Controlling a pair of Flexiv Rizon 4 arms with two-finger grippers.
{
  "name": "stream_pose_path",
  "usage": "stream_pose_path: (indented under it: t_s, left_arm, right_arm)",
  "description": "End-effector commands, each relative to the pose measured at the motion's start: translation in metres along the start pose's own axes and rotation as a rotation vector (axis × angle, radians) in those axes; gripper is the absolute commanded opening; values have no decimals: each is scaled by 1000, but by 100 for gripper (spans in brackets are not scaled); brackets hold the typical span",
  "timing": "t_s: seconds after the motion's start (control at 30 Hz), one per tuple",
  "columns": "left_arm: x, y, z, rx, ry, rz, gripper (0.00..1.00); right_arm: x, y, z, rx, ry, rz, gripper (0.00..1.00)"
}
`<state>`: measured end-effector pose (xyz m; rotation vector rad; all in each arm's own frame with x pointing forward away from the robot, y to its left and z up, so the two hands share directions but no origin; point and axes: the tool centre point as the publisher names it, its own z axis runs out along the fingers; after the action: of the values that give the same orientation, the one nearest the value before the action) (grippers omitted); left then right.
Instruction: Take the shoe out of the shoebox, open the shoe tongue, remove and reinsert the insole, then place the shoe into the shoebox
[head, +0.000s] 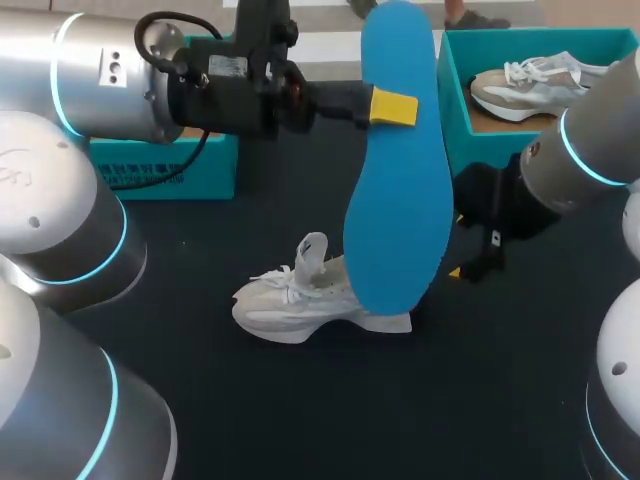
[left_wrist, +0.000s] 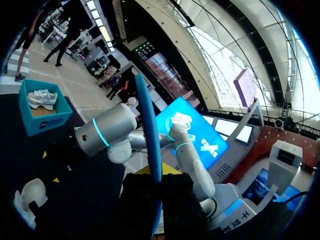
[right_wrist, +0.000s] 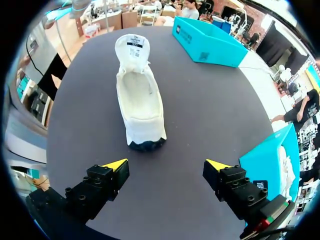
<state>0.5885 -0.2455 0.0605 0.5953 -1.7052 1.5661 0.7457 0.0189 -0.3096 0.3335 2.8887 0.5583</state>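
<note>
One blue insole (head: 400, 200) stands upright over the white shoe (head: 300, 305); our left gripper (head: 392, 106) pinches it between its fingers. Our right gripper (right_wrist: 166, 165) gapes wide, facing the shoe's heel.

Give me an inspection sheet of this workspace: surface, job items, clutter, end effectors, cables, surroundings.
Surface: dark table.
Job's things: white shoe standing on it, tongue up; blue insole held upright over it; teal shoebox holding another shoe.
Clutter: second teal box back left.
End effectors: left end effector shut on insole; right end effector open, behind shoe's heel.
Cables: black cable looped on left arm.
Surroundings: busy indoor hall with people and lit screens.
</note>
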Motion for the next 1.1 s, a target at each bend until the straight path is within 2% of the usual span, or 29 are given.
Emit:
stream_pose_path:
  t_s: [0.03,0.1,0.23,0.47,0.73,0.9,1.1]
  left_arm:
    - [-1,2,0,2,0,0,0]
    - [-1,2,0,2,0,0,0]
    - [-1,2,0,2,0,0,0]
    - [-1,2,0,2,0,0,0]
    - [-1,2,0,2,0,0,0]
    - [-1,2,0,2,0,0,0]
    - [-1,2,0,2,0,0,0]
  right_arm:
    - [-1,3,-7,38,-4,-28,100]
    - [-1,5,-9,69,-16,-37,100]
    - [-1,10,-10,80,-39,-21,100]
    - [15,22,-5,163,-57,-58,100]
    - [31,39,9,202,-13,-93,100]
    - [30,41,17,237,-6,-86,100]
    - [32,44,13,308,7,-109,100]
